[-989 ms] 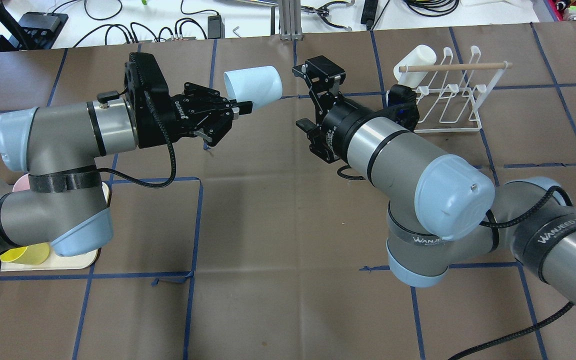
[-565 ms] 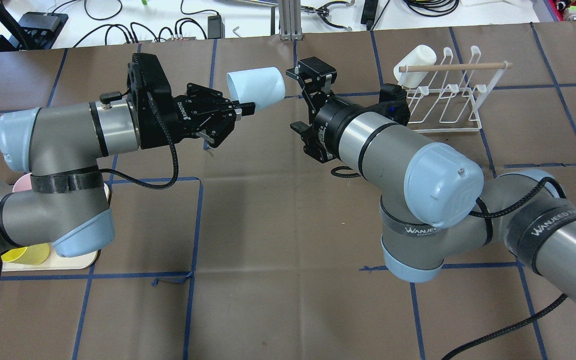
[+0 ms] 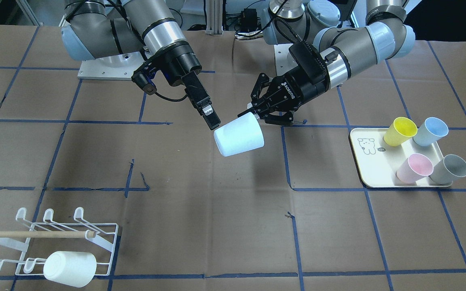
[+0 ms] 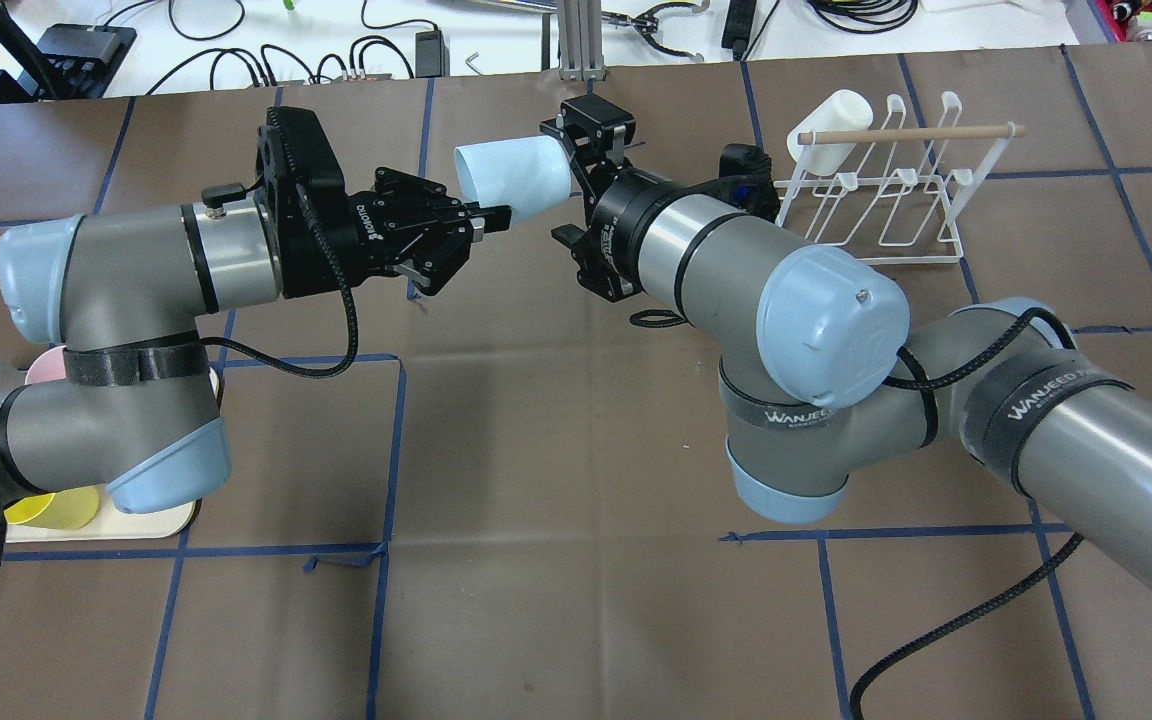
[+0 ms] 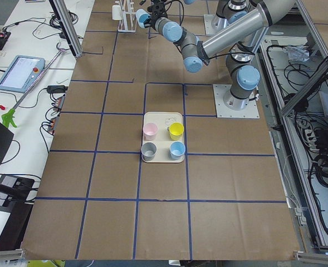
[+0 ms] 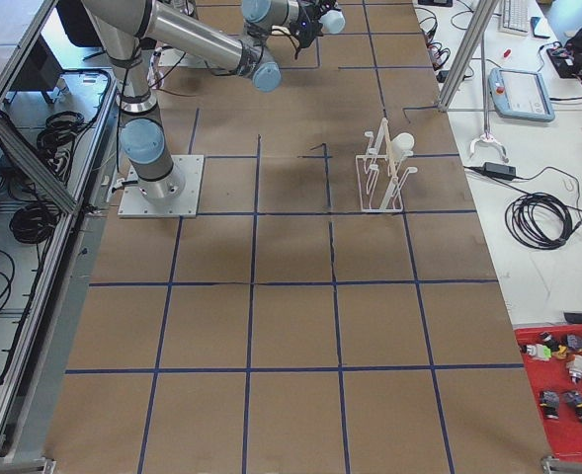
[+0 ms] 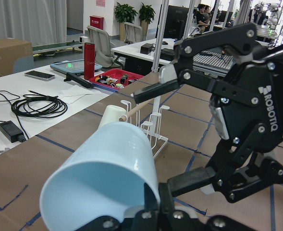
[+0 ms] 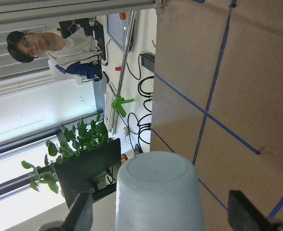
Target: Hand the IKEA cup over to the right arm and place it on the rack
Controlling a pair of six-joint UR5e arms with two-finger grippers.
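Spread jaws of right gripper [image 4: 577,178] now moved in to flank base of cup [image 4: 511,172], left gripper [image 4: 489,216] pinching rim opposite, so handover grip likely next.

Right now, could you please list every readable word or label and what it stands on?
"ROBOTIQ": on the left claw holding the pale-blue cup, front-facing view.
"ROBOTIQ": on the right claw, left wrist view.
"WANJEED": on black bands around the right arm.
Too small to read: the small mark beside the bear on the cream tray.
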